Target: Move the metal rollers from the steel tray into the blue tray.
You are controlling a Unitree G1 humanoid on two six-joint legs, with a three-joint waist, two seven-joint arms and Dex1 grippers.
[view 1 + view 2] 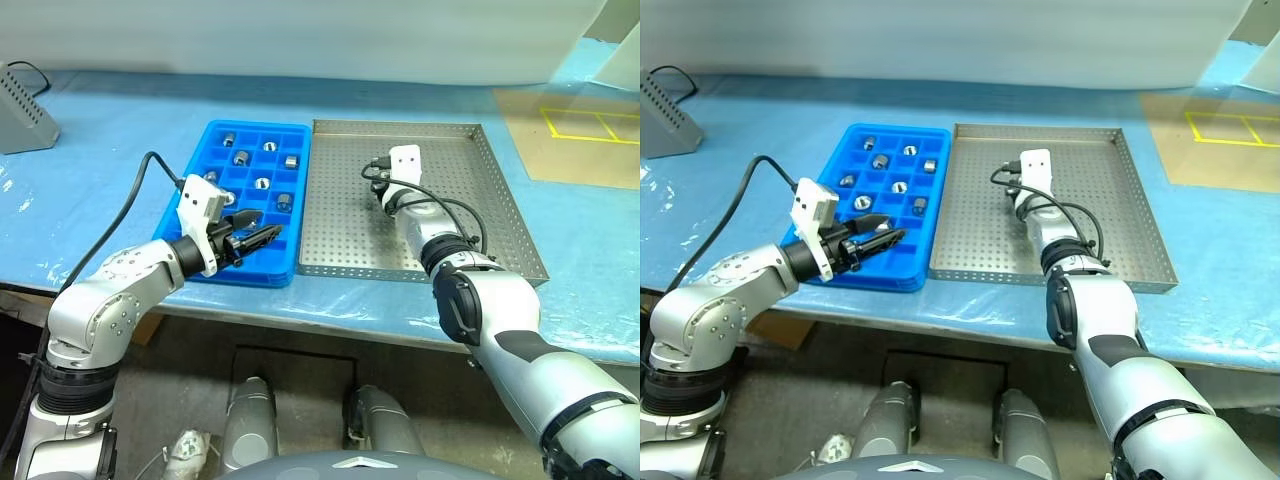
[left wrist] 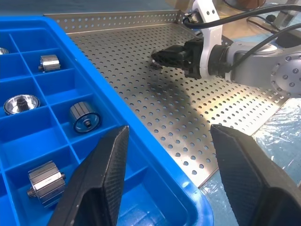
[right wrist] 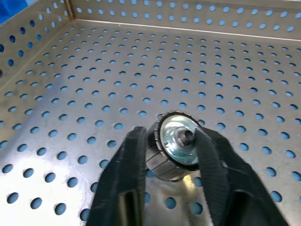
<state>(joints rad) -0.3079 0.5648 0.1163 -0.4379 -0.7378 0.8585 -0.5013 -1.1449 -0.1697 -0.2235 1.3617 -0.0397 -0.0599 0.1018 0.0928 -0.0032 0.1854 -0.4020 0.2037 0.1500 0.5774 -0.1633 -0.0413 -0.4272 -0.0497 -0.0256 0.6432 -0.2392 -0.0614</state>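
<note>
Right wrist view: right gripper (image 3: 169,155) fingers clamp one roller (image 3: 173,150) over the steel tray (image 3: 263,61) floor. Left wrist view: left gripper (image 2: 167,181) fingers stand apart, empty, above the blue tray (image 2: 136,141); metal rollers (image 2: 84,117) fill compartments. Head view: table (image 1: 100,160), trays side by side centre-frame.

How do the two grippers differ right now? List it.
1. The right gripper is shut on a metal roller; the left gripper stands open and holds nothing.
2. The right gripper is inside the steel tray, low over its perforated floor; the left gripper hangs over the near edge of the blue tray.
3. The right gripper points away from the robot; the left gripper points across, toward the steel tray.
Shared: both have two black jaws.
</note>
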